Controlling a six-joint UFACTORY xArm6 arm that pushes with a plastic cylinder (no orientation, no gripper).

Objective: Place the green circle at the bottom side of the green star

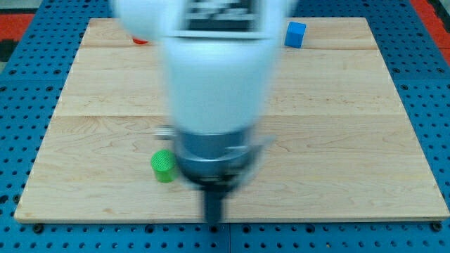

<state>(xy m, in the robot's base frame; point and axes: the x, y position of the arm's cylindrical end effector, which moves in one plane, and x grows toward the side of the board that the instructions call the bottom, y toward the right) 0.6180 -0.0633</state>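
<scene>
Near the front edge of the table [337,140], left of centre, sits the green circle [163,166], a short upright cylinder in bright green with a ribbed side and a flat, lighter top. It stands alone on pale wood, just to the left of the arm [214,84], close to the dark collar at the arm's base but apart from it as far as can be told.

That arm fills the middle of the scene, a broad white, blurred column narrowing to a grey ring and then to the dark rod. My tip [213,225] comes down at the table's near edge, to the right of and nearer than the green circle, not touching it. No claw is on this arm, only the rod, so nothing is being held.

At the far side, right of the arm, a blue cube [296,34] rests near the far edge. On the far left a small sliver of a red block [140,41] peeks out from behind the arm, its shape hidden. The green star does not show.
</scene>
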